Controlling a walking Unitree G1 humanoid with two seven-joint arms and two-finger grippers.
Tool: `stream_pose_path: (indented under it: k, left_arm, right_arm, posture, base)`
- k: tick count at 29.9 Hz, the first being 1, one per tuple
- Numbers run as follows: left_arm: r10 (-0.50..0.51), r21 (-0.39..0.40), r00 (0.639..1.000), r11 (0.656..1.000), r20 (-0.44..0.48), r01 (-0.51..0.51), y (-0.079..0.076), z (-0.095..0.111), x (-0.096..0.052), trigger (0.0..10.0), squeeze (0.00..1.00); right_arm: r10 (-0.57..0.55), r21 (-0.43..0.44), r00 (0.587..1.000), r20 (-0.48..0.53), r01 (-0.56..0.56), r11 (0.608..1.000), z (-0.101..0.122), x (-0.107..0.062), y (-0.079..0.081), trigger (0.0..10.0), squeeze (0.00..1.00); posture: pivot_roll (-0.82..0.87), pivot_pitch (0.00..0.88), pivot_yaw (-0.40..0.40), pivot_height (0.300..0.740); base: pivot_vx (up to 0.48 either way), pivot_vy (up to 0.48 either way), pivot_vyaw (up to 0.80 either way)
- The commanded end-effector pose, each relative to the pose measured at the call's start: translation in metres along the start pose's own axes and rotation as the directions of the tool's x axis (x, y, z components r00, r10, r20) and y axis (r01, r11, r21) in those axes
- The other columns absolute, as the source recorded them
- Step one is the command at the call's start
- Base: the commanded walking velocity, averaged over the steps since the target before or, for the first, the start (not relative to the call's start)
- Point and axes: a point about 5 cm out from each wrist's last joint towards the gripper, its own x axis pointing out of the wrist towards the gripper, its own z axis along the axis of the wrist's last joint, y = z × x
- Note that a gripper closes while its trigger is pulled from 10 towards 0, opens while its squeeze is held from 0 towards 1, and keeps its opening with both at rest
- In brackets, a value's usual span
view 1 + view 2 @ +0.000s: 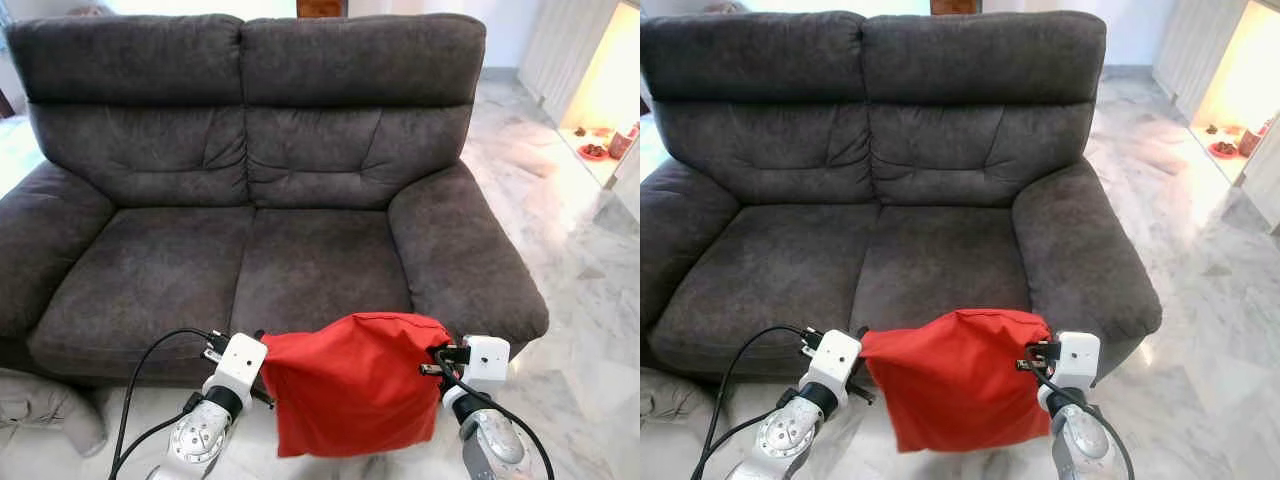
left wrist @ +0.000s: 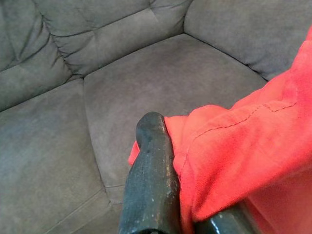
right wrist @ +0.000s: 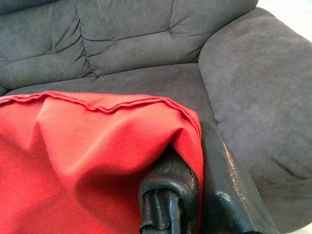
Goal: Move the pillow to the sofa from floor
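A red pillow hangs in the air in front of the dark grey two-seat sofa, held up by its two upper corners. My left gripper is shut on the pillow's left corner, the cloth pinched between its black fingers. My right gripper is shut on the right corner, with red fabric folded over one finger. The pillow's lower edge droops below the sofa's front edge, just ahead of the right seat cushion.
Pale marble floor lies to the right of the sofa. A grey cloth heap sits on the floor at the lower left. A low lit shelf with small red items stands at the far right. Both seat cushions are bare.
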Motion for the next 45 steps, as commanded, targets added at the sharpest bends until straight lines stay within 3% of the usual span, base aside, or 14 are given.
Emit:
stream_pose_path:
  k: [1, 11, 21, 29, 35, 43, 44, 45]
  left_arm:
    - [0.053, 0.002, 0.994, 0.999, 0.092, -0.054, 0.013, 0.018, 0.004, 10.0, 0.00]
    - [0.064, 0.014, 0.990, 0.998, 0.122, -0.067, 0.016, 0.026, 0.007, 10.0, 0.00]
    - [0.112, -0.008, 0.981, 0.994, 0.161, -0.112, 0.027, 0.040, 0.013, 10.0, 0.00]
    - [0.132, 0.007, 0.977, 0.991, 0.170, -0.135, 0.037, 0.044, 0.014, 10.0, 0.00]
    - [0.130, 0.010, 0.977, 0.991, 0.168, -0.133, 0.037, 0.044, 0.013, 10.0, 0.00]
    - [0.158, 0.016, 0.968, 0.986, 0.194, -0.164, 0.047, 0.054, 0.014, 10.0, 0.00]
    - [0.168, 0.012, 0.963, 0.985, 0.212, -0.175, 0.053, 0.061, 0.016, 10.0, 0.00]
    - [0.168, 0.012, 0.963, 0.985, 0.212, -0.175, 0.053, 0.061, 0.016, 10.0, 0.00]
  right_arm:
    - [0.041, -0.002, 0.997, 0.068, -0.041, 0.999, 0.013, 0.006, 0.011, 10.0, 0.00]
    - [0.045, -0.001, 0.994, 0.097, -0.045, 0.999, 0.018, 0.008, 0.013, 10.0, 0.00]
    - [0.065, 0.009, 0.983, 0.172, -0.068, 0.998, 0.031, 0.011, 0.018, 10.0, 0.00]
    - [0.069, 0.006, 0.985, 0.157, -0.071, 0.997, 0.031, 0.014, 0.019, 10.0, 0.00]
    - [0.089, -0.006, 0.981, 0.173, -0.090, 0.996, 0.033, 0.014, 0.024, 10.0, 0.00]
    - [0.136, -0.032, 0.959, 0.249, -0.132, 0.991, 0.054, 0.019, 0.034, 10.0, 0.00]
    - [0.129, -0.034, 0.949, 0.288, -0.124, 0.992, 0.068, 0.024, 0.035, 10.0, 0.00]
    - [0.129, -0.034, 0.949, 0.288, -0.124, 0.992, 0.068, 0.024, 0.035, 10.0, 0.00]
  posture:
    - [-0.03, 0.081, 0.037, 0.740]
    - [-0.02, 0.080, 0.036, 0.740]
    - [-0.03, 0.076, 0.035, 0.740]
    - [-0.02, 0.074, 0.034, 0.740]
    - [-0.03, 0.073, 0.033, 0.740]
    - [-0.02, 0.072, 0.033, 0.740]
    - [-0.02, 0.071, 0.034, 0.740]
    - [-0.02, 0.071, 0.034, 0.740]
  base:
    - [0.000, 0.000, 0.00]
    - [0.000, 0.000, 0.00]
    - [0.263, 0.000, 0.00]
    - [0.286, 0.000, 0.00]
    - [0.299, 0.000, -0.54]
    - [0.309, 0.000, 0.00]
    - [0.307, 0.000, 0.00]
    - [0.307, 0.000, 0.00]
